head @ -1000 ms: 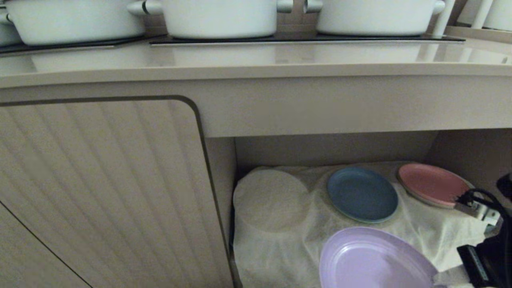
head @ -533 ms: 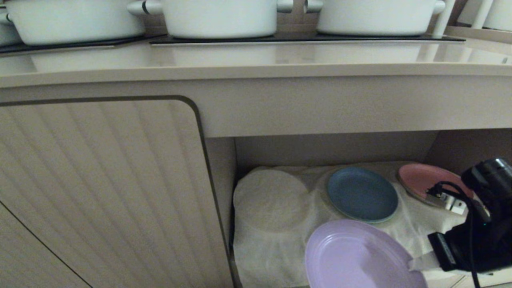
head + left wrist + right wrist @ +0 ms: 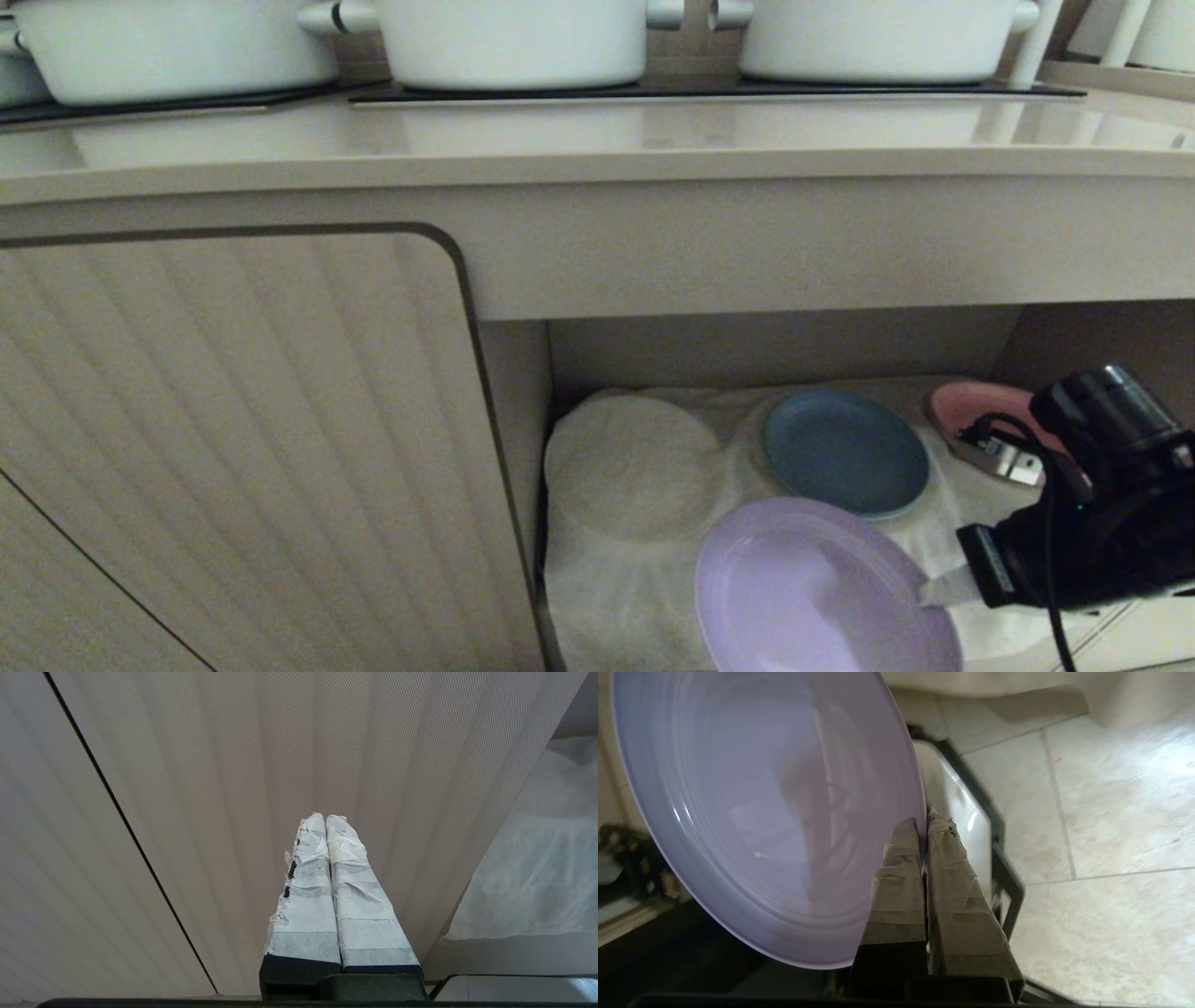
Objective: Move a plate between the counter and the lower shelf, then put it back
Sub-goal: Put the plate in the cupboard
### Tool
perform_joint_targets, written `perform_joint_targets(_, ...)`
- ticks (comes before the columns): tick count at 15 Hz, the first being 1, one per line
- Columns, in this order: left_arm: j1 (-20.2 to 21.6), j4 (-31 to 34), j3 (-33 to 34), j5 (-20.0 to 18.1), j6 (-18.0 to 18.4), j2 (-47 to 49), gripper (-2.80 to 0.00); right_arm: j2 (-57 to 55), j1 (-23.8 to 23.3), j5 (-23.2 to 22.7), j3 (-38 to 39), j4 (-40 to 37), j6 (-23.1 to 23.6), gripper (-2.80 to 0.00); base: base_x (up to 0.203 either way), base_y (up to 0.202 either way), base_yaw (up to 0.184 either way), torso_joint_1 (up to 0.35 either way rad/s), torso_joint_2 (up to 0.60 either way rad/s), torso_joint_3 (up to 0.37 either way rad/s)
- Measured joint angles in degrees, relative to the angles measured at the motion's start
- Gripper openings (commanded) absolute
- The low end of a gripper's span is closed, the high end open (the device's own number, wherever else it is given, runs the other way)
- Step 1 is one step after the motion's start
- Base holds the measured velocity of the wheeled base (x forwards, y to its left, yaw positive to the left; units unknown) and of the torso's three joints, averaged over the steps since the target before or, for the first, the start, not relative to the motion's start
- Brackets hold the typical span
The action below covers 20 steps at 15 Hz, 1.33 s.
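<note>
The lavender plate [image 3: 812,588] [image 3: 752,807] hangs tilted in front of the lower shelf [image 3: 644,523], its face turned up toward me. My right gripper [image 3: 934,590] [image 3: 923,823] is shut on the plate's right rim, with one taped finger on each side of the edge. The beige counter [image 3: 597,140] runs across the top of the head view, above the shelf opening. My left gripper [image 3: 325,820] is shut and empty, parked facing the ribbed cabinet door [image 3: 233,788]; it does not show in the head view.
A blue plate [image 3: 845,453] and a pink plate [image 3: 976,411] lie on the shelf's wrinkled white cloth, beside a round hump [image 3: 635,467]. White pots [image 3: 513,37] stand on black panels on the counter. The ribbed cabinet door [image 3: 233,448] closes off the left. Tiled floor [image 3: 1120,812] lies below.
My right arm has carried the plate to the left. The arm now covers more of the pink plate.
</note>
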State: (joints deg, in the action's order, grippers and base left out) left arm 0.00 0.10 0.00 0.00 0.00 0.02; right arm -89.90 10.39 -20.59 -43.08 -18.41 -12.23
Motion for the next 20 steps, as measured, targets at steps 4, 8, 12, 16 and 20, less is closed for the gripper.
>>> perform_joint_targets(4,0.0,0.0,0.0,0.0,0.0,0.0,-2.80,-1.9,0.7,0.9,0.0,2.7,-0.7,-2.80,0.000,0.000,0.000,0.000,0.00,0.000)
perform_joint_targets(8,0.0,0.0,0.0,0.0,0.0,0.0,-2.80,-3.6,2.7,2.3,-0.1,6.0,-3.2,-2.80,0.000,0.000,0.000,0.000,0.00,0.000)
perform_joint_targets(12,0.0,0.0,0.0,0.0,0.0,0.0,-2.80,-6.0,5.5,5.4,0.0,11.2,-7.2,-2.80,0.000,0.000,0.000,0.000,0.00,0.000)
perform_joint_targets(16,0.0,0.0,0.0,0.0,0.0,0.0,-2.80,-8.2,6.9,6.5,0.0,15.0,-8.7,-2.80,0.000,0.000,0.000,0.000,0.00,0.000)
perform_joint_targets(20,0.0,0.0,0.0,0.0,0.0,0.0,-2.80,-10.4,7.3,7.8,-0.2,18.3,-10.7,-2.80,0.000,0.000,0.000,0.000,0.00,0.000)
